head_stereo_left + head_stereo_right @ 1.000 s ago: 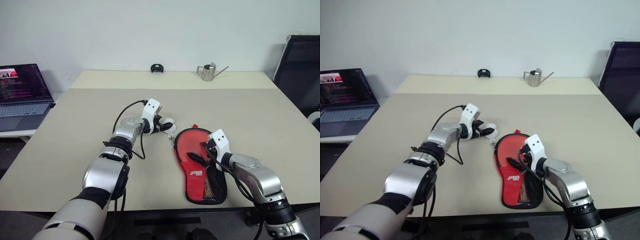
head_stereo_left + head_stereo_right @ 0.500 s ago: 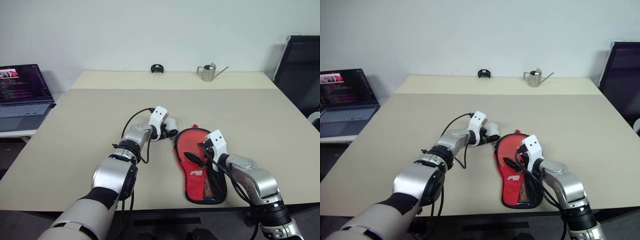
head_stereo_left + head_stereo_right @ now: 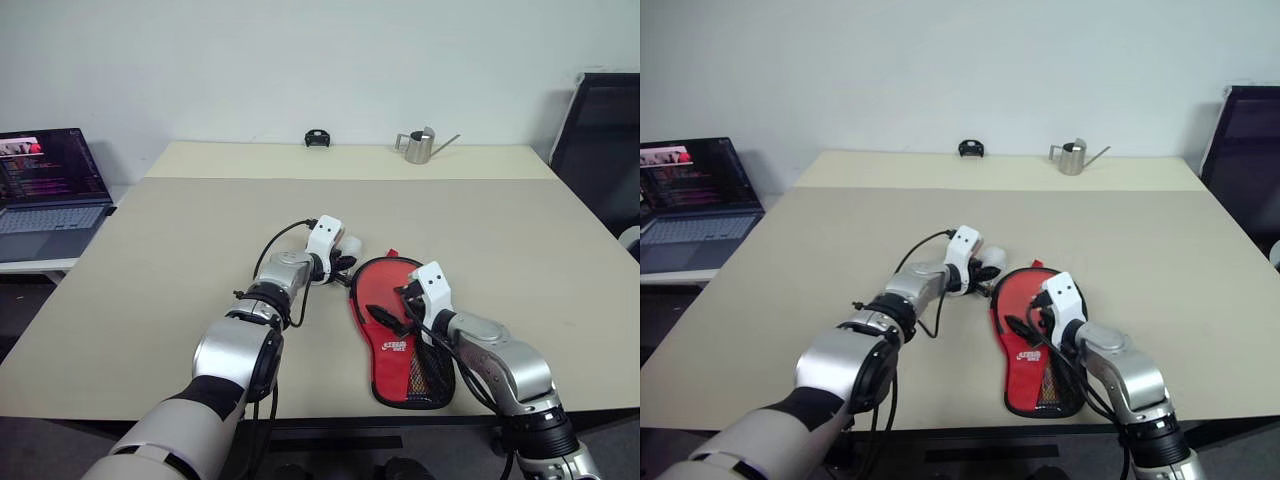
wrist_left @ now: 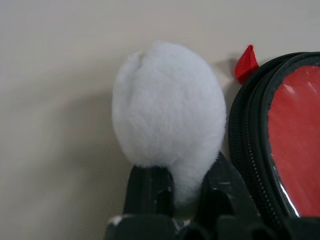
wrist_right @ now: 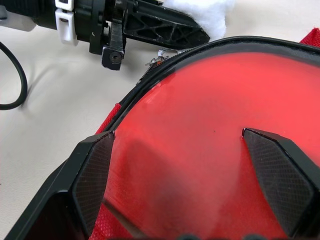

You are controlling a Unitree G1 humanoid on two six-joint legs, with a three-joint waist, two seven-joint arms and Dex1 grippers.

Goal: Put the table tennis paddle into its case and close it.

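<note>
The case (image 3: 377,286) lies flat on the table, red face up, with its black mesh pocket (image 3: 431,376) toward me. Its white pom-pom pull (image 4: 167,115) sits just off the round end, beside a small red tab (image 4: 246,62). My left gripper (image 4: 182,187) is shut on the base of the pom-pom, right next to the case's zipped black rim (image 4: 247,150). My right gripper (image 5: 185,170) hangs open over the red face, one finger to each side; I cannot tell whether it touches. The table tennis paddle is hidden.
A laptop (image 3: 45,190) stands open on a side desk to the left. At the table's far edge are a metal watering can (image 3: 418,146) and a small black object (image 3: 317,137). A black chair (image 3: 600,140) stands at the right.
My left gripper has moved right toward the case and shut on the pom-pom. The right gripper has stayed over the case.
</note>
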